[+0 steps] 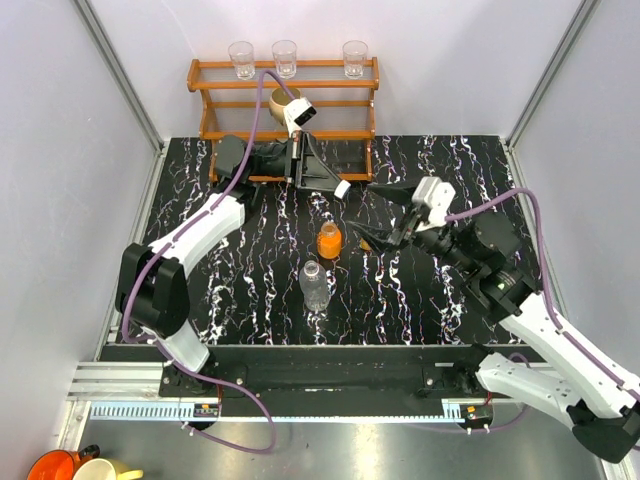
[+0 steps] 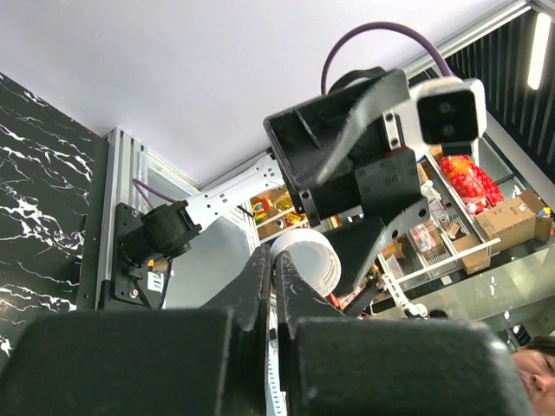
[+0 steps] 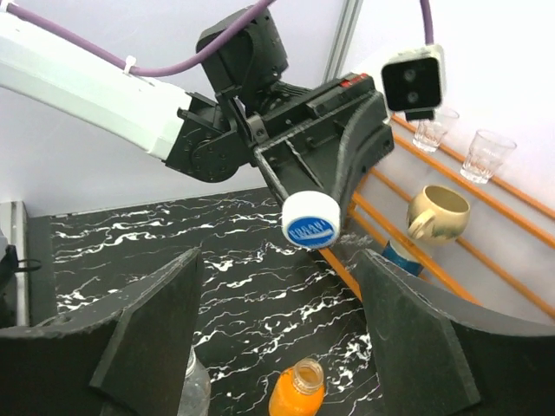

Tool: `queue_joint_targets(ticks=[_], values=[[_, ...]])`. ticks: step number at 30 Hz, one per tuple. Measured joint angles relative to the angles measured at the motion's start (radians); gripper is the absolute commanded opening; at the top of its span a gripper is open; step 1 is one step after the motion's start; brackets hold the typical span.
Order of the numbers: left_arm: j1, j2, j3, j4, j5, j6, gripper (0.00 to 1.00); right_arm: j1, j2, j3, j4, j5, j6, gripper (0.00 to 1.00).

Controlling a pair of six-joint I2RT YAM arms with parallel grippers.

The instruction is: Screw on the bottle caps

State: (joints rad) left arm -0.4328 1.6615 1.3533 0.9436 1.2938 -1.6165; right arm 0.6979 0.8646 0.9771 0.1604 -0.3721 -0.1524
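My left gripper (image 1: pixel 340 186) is shut on the rim of the white bottle cap (image 1: pixel 343 188), held in the air in front of the rack. In the left wrist view the jaws pinch the cap's (image 2: pixel 305 258) edge. In the right wrist view the cap (image 3: pixel 310 222) shows a blue label. My right gripper (image 1: pixel 378 215) stands open just right of the cap, with nothing between its fingers (image 3: pixel 156 338). Below stand the uncapped orange bottle (image 1: pixel 329 241) (image 3: pixel 297 390) and the clear bottle (image 1: pixel 314 285) (image 3: pixel 192 386). A small orange piece (image 1: pixel 365 243) lies by the right gripper; whether it is the orange cap I cannot tell.
A wooden rack (image 1: pixel 285 105) at the back of the table carries three clear glasses (image 1: pixel 285 58) on top and a gold mug (image 1: pixel 283 100) (image 3: pixel 438 211). A dark blue container (image 3: pixel 401 256) stands under the mug. Grey walls close in both sides.
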Motion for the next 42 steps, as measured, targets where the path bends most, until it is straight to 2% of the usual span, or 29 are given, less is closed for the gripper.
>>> queue_joint_targets(ticks=[5, 12, 22, 42], values=[[-0.002, -0.004, -0.008, -0.005, 0.0, -0.003, 0.0, 0.129, 0.055, 0.0, 0.004, 0.125, -0.158, 0.72], [-0.003, -0.032, -0.024, -0.006, -0.001, -0.003, 0.0, 0.177, 0.097, -0.001, 0.027, 0.231, -0.253, 0.69], [-0.004, -0.051, -0.054, -0.01, -0.003, 0.004, 0.0, 0.198, 0.096, -0.001, 0.078, 0.277, -0.281, 0.6], [-0.004, -0.058, -0.066, -0.012, 0.008, 0.014, 0.0, 0.216, 0.116, 0.016, 0.078, 0.313, -0.278, 0.3]])
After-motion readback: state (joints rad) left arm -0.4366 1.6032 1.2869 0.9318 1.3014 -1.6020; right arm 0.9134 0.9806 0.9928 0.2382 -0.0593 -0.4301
